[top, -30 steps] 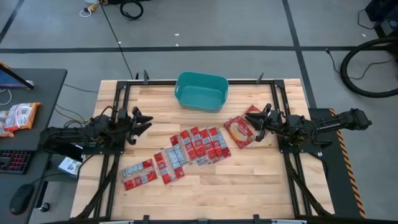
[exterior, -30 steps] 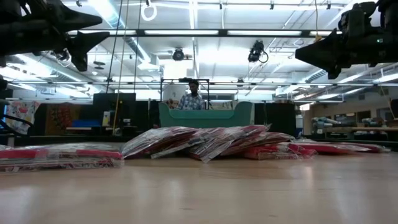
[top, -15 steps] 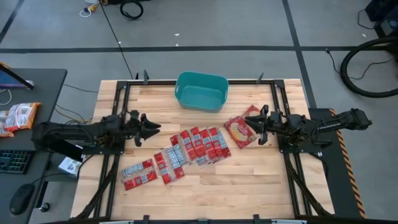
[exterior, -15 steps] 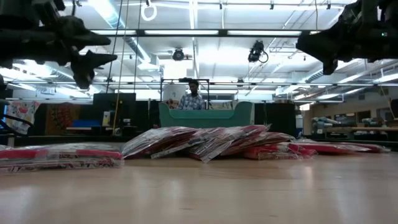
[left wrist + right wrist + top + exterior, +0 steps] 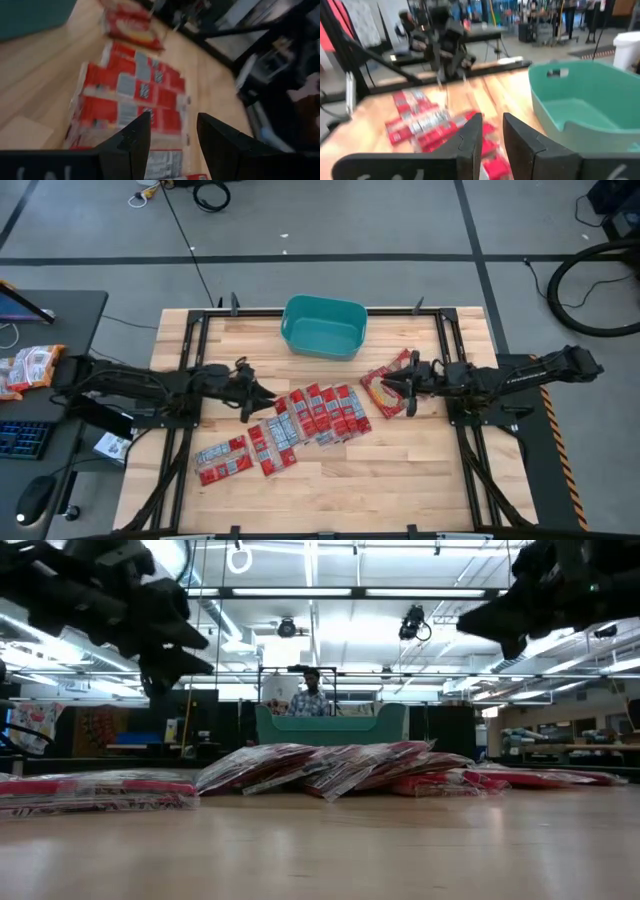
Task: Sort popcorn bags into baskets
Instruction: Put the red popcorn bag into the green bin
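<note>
Jaws apart on both, left gripper (image 5: pixel 258 392) sits just at 9 o'clock of the narrow popcorn bags (image 5: pixel 318 412), right gripper (image 5: pixel 400 384) over the squarish one, basket (image 5: pixel 323 326) at 12.

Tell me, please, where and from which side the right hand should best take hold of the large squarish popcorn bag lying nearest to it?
Probably at its raised edge nearest the right hand, coming in low from the table's right side. The squarish bag lies flat, tilted partly over a second one, so that edge seems to offer the open fingers a thin lip to pinch. The teal basket stands close by.
</note>
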Available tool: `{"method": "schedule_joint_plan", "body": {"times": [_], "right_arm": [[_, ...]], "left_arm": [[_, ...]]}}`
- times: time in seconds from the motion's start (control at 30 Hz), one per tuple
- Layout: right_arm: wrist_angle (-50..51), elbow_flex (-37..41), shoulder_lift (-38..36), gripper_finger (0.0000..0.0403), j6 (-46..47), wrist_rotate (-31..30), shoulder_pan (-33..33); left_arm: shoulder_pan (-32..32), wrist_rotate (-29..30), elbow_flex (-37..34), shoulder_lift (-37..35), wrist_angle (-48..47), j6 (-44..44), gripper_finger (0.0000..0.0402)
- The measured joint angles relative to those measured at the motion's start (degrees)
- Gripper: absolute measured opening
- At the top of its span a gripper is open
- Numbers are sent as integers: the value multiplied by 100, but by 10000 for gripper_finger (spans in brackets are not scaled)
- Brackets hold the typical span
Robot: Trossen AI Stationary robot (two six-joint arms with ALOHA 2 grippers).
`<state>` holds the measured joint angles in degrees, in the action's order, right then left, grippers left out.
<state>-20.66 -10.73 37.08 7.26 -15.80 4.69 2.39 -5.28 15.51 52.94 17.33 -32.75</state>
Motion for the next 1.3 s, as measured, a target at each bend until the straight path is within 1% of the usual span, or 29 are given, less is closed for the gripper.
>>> {"method": "schedule_joint_plan", "body": {"times": [0.17,0.37,0.5,0.53,0.63,0.83,1.0,1.07,1.13,1.2,1.3], "right_arm": [[-26,-30,519,82,51,-99,0],[-251,-32,906,82,45,-240,0],[-677,-32,1078,82,-102,-404,0],[-802,-36,1116,82,-147,-404,0],[-734,-183,1207,82,-281,-402,0],[-205,-764,1568,82,-523,-371,-4],[144,-1132,2106,82,-586,-20,-2],[175,-1171,2332,82,-598,154,-2],[148,-1255,2590,82,-619,294,-2],[140,-1307,2813,82,-669,333,-2],[-27,-1363,3128,82,-705,358,-2]], "left_arm": [[0,-57,746,785,-1003,209,165],[0,-62,1603,1621,-1927,896,165],[0,-65,2105,2084,-2535,1386,165],[0,-61,2216,2195,-2629,1496,165],[40,-68,2468,2509,-2810,1719,165],[292,-239,2928,3096,-3005,1839,165],[661,-238,3060,3433,-3292,1801,172],[847,-428,3058,3524,-3391,1819,182],[1072,-759,3056,3574,-3423,1866,195],[1289,-1159,3066,3637,-3331,1955,209],[1580,-1580,3058,3692,-3406,2142,228]]}}
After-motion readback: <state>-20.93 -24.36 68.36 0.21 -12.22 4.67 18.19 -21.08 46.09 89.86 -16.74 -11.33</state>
